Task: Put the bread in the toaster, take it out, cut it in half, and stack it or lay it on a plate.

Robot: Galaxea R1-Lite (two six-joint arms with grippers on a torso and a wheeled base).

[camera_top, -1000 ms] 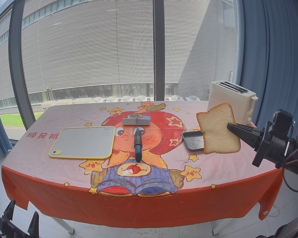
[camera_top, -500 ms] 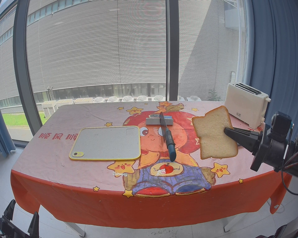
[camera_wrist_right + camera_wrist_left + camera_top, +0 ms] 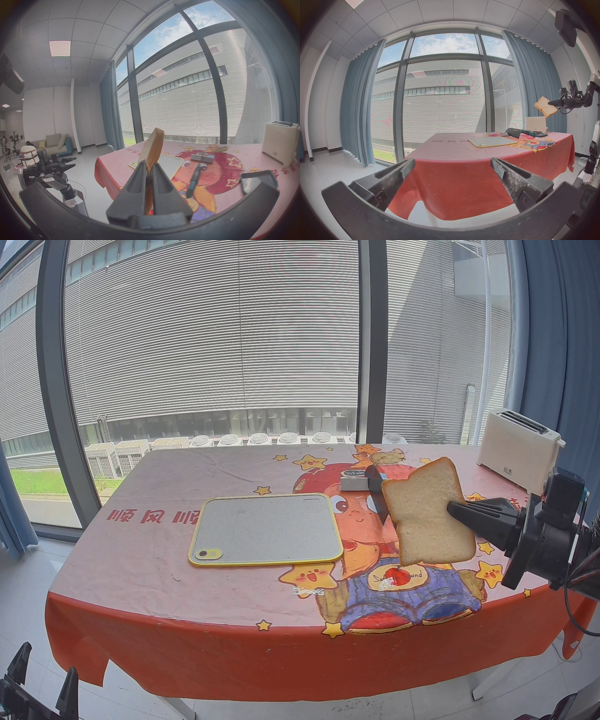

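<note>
One pale, brown-crusted bread slice (image 3: 428,515), on edge, clamped in right gripper (image 3: 452,509), left gripper (image 3: 453,170) spread apart

My gripper (image 3: 150,167) is clamped on the bread (image 3: 152,143), the slice upright and edge-on above the counter (image 3: 218,190). Beyond it lie the cutting board (image 3: 172,164), knife (image 3: 193,179) and dark tray (image 3: 256,173), with the toaster (image 3: 279,142) by the window.

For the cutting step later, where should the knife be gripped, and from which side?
Probably take the knife by its dark handle, from above, closing across it. The handle points toward the robot, and the blade end lies at the grey block.
</note>
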